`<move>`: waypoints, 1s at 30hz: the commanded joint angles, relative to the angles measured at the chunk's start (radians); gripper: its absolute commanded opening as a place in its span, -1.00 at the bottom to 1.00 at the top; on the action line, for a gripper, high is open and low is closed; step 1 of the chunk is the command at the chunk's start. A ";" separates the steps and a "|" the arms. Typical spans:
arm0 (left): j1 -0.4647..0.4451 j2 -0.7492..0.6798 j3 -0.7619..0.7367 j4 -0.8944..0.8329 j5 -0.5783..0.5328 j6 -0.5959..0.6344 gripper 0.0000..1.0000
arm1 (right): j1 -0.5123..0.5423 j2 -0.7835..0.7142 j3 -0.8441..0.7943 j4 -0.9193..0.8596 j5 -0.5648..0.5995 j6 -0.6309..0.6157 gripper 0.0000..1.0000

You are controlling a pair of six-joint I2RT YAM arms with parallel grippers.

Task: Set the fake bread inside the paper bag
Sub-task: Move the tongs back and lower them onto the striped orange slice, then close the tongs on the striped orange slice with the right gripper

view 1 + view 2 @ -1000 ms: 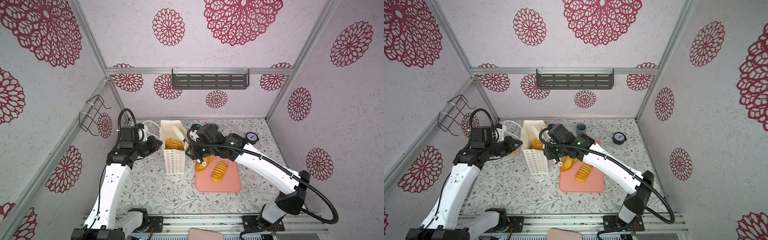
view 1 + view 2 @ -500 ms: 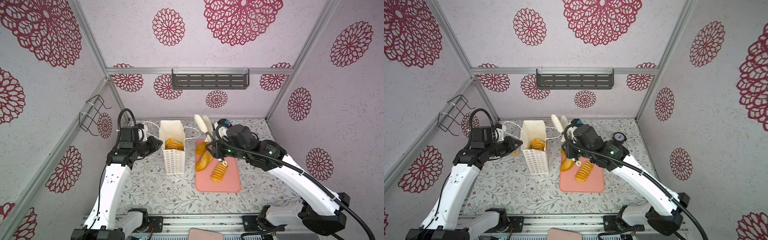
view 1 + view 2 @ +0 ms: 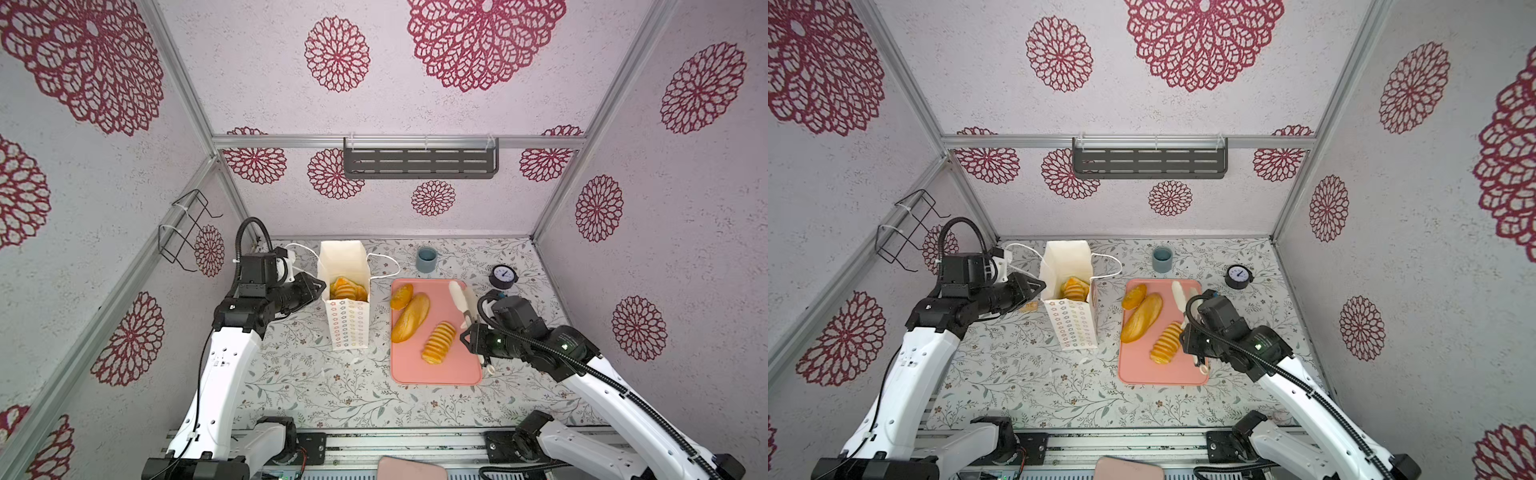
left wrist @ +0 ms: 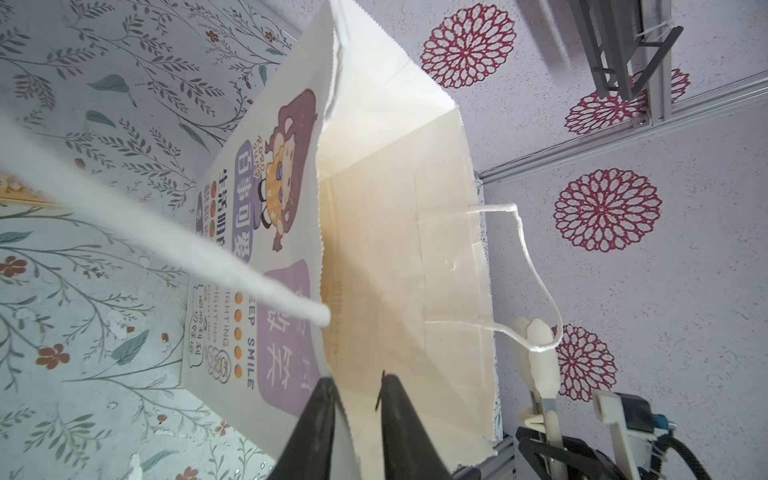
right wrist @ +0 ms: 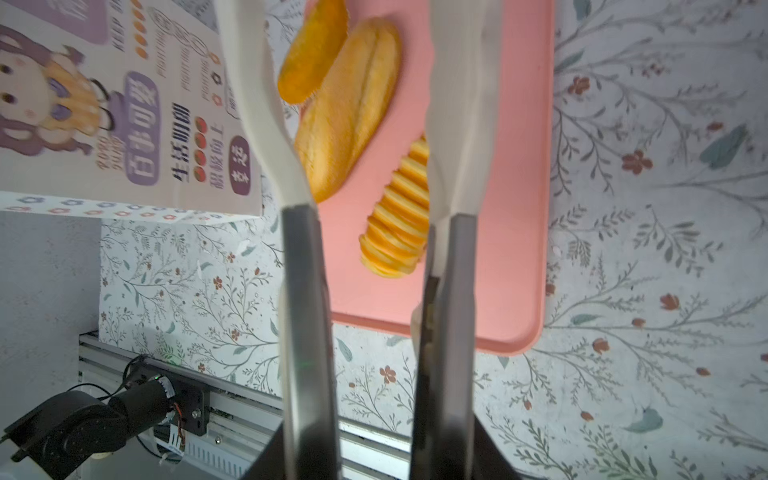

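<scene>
Nearest me, the right gripper (image 3: 473, 334) is clamping a pair of white tongs (image 3: 459, 297), whose tips are standing spread and empty over the pink tray (image 3: 436, 370). On that tray a ridged loaf (image 3: 438, 343), a long loaf (image 3: 410, 317) and an oval bun (image 3: 402, 296) are lying. Further back, the left gripper (image 4: 356, 386) is straddling the rim of the paper bag (image 3: 349, 328), its fingers slightly parted. Several pastries (image 3: 347, 289) are sitting inside the bag. Beyond, a blue cup (image 3: 427, 259) is standing.

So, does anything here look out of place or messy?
What looks like a small tan pastry piece lies on the floral table left of the paper bag, apart from the breads on the pink tray. A few white scraps dot the table by the bag's foot. Nothing else looks spilled.
</scene>
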 commanded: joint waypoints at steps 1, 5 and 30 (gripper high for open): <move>-0.005 -0.003 0.015 -0.005 -0.004 0.021 -0.53 | -0.008 -0.053 -0.046 -0.017 -0.051 0.038 -0.16; -0.005 -0.003 0.015 -0.003 -0.006 0.022 -0.52 | -0.010 -0.092 -0.128 -0.011 -0.113 0.060 -0.16; -0.005 -0.016 -0.015 0.014 -0.007 0.019 -0.52 | -0.010 -0.007 -0.325 0.157 -0.305 0.106 0.06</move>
